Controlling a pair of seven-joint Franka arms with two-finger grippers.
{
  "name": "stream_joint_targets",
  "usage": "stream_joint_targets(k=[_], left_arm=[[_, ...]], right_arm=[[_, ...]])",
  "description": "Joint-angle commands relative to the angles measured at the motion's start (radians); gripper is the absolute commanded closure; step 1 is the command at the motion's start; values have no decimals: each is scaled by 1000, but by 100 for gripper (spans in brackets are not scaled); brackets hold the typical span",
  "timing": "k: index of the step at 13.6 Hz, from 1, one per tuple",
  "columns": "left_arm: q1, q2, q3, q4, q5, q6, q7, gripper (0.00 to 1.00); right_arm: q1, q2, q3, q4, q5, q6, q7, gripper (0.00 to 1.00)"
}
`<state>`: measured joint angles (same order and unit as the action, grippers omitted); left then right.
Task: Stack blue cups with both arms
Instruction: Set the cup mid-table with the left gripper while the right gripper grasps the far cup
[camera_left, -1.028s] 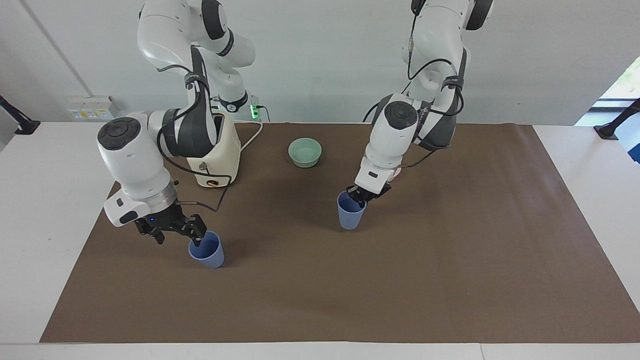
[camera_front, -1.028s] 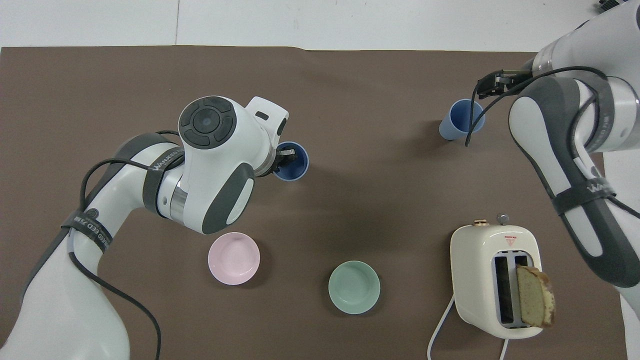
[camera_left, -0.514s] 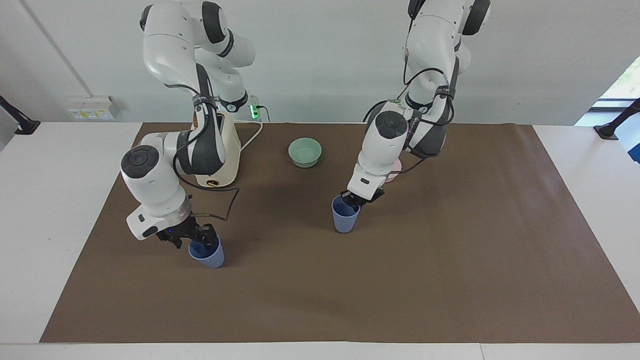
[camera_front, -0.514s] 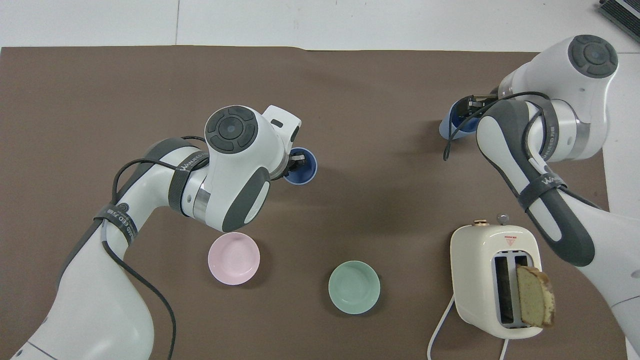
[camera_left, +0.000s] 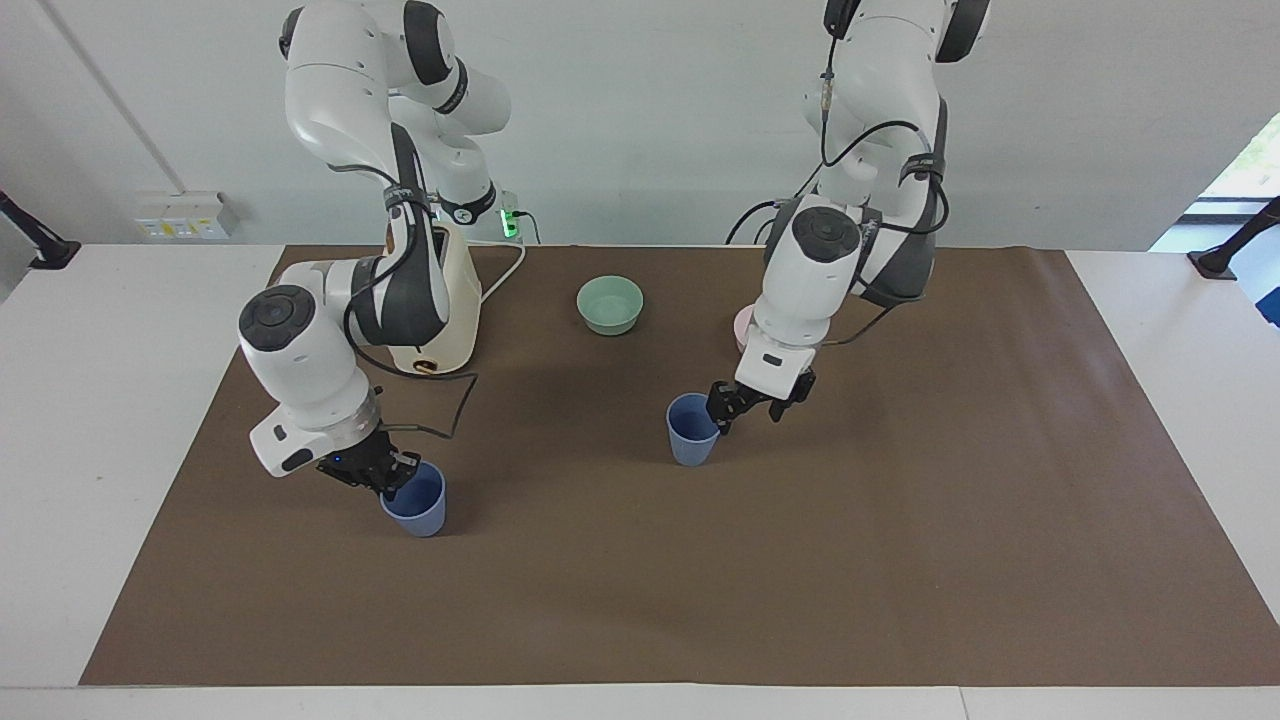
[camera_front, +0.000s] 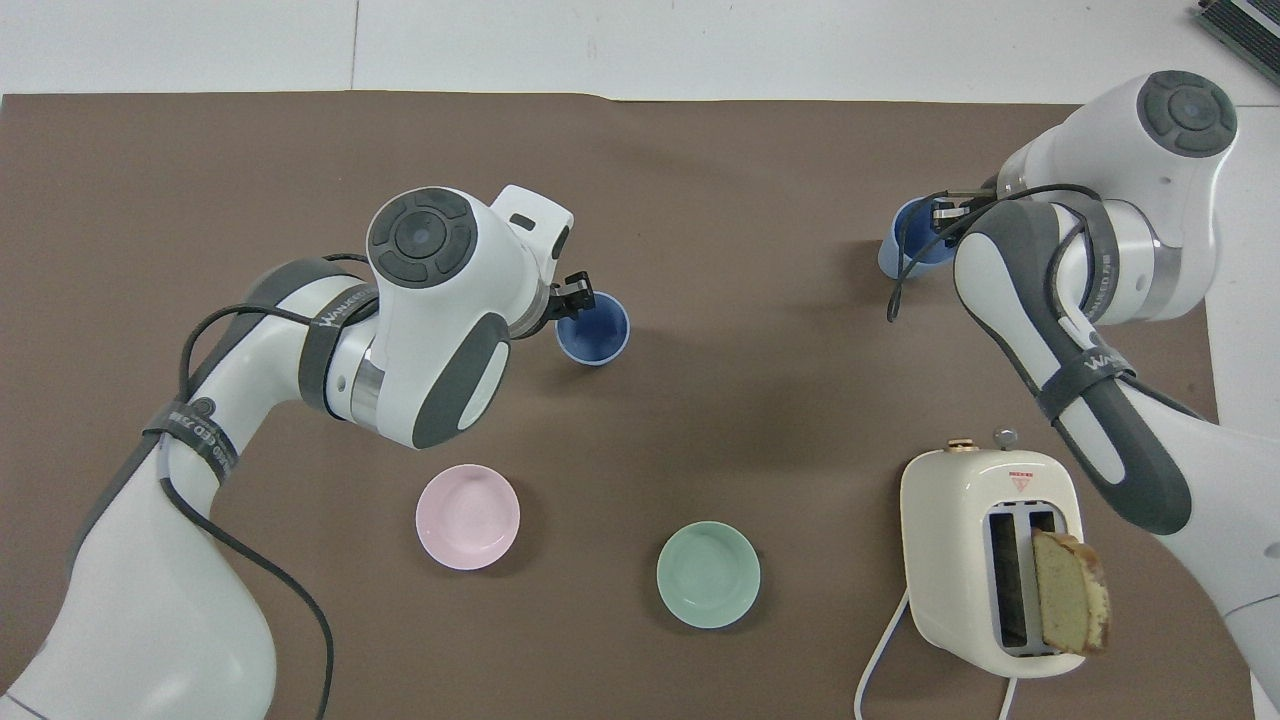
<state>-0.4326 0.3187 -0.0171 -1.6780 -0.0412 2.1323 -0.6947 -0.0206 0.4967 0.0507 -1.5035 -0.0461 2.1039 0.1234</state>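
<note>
- You have two small dusty-blue tapered plastic cups standing upright and well apart on the brown-covered table (camera_left: 900, 560). One blue cup (camera_left: 692, 432) stands about mid-table. The other blue cup (camera_left: 415, 502) stands toward the right arm's end, closer to the table edge away from the robots.
- The left end effector (camera_left: 742, 402) is at the rim of the mid-table cup, on the side toward the left arm's end. It is open, not closed on the wall.
- The right end effector (camera_left: 378, 470) sits low at the rim of the other cup. I cannot tell its grip.
- Confirm that each grip pinches one wall of the rim squarely before lifting, because a shallow pinch would probably let a light cup tilt.
- Choose one cup as the base and hold it steady. Lift the other straight up until it clears the base rim, then carry it across level.
- Centre it over the open mouth, checking height in the facing view, and lower it slowly.
- Steer clear of the mint-green bowl (camera_left: 610, 303), the pale pink bowl (camera_front: 467, 517) and the cream toaster (camera_front: 990, 560) near the robots' edge.
</note>
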Motion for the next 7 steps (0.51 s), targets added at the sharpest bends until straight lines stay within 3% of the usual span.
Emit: stream_joint_targets(k=[1,7], left_arm=[[93,-93,-4,-25,18,-107,169,0],[294,-249,-4,-43,17,-313,558,0]], right_arm=[[-7,-91,14,-31,8,-36,-33,100],[200,-225,29,-29,11,-168,126,100]])
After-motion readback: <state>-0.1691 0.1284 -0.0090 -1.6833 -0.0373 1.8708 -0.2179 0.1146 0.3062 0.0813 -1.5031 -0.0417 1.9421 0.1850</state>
